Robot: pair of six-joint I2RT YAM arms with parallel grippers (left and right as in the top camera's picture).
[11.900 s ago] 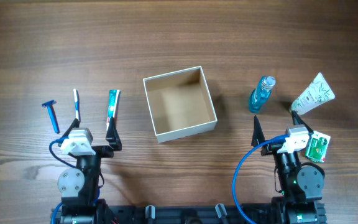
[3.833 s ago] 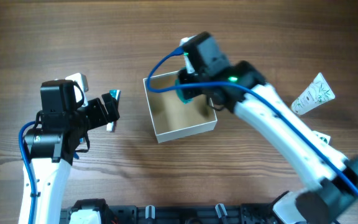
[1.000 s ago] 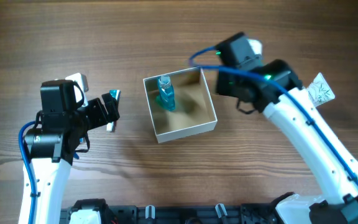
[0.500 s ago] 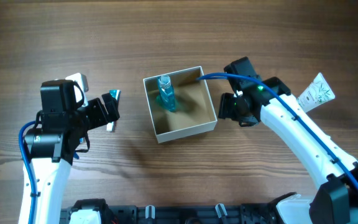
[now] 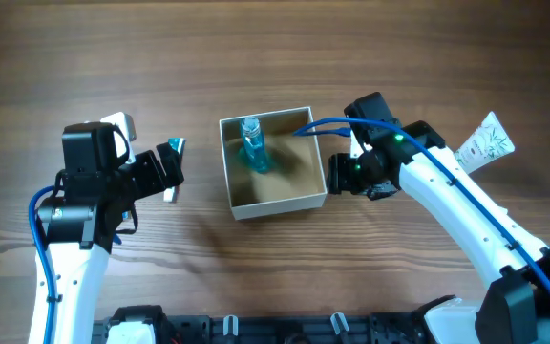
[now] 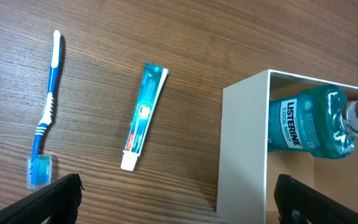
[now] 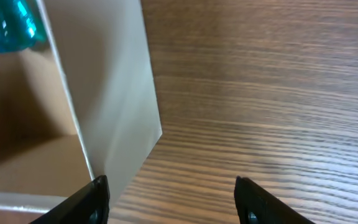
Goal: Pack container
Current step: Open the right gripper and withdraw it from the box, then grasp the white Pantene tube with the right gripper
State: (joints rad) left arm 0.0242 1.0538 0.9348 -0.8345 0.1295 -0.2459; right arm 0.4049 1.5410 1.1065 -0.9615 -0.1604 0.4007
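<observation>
From above, the container (image 5: 277,204) sits about mid-table (image 5: 399,57), open side up, with a teal Listerine mouthwash bottle (image 5: 253,149) standing in its rear-left part. The right gripper (image 5: 335,175) is moving just outside the container's right wall, close enough that it looks like it's touching, though I can't say for sure. Way off to the right there's a white tube (image 5: 485,141) with a leafy print. The left gripper (image 5: 173,170) hangs over a toothpaste tube (image 5: 176,145) to the left of the container, and you only see the tube's two ends poking out. Left wrist cam: the fingers (image 6: 48,198) are spread wide, nothing between them but bare wood. Ahead of them the toothpaste tube lies flat with its white cap toward the camera. A blue and white toothbrush (image 6: 48,102) lies off to its left, well apart from it. On the right is the container's white corner, with the Listerine label showing inside. Right wrist cam: fingers (image 7: 253,200) spread here too, holding nothing. The container's white outer wall and its corner fill the left half, one fingertip is right at that wall's edge, and the other sits over open table.
</observation>
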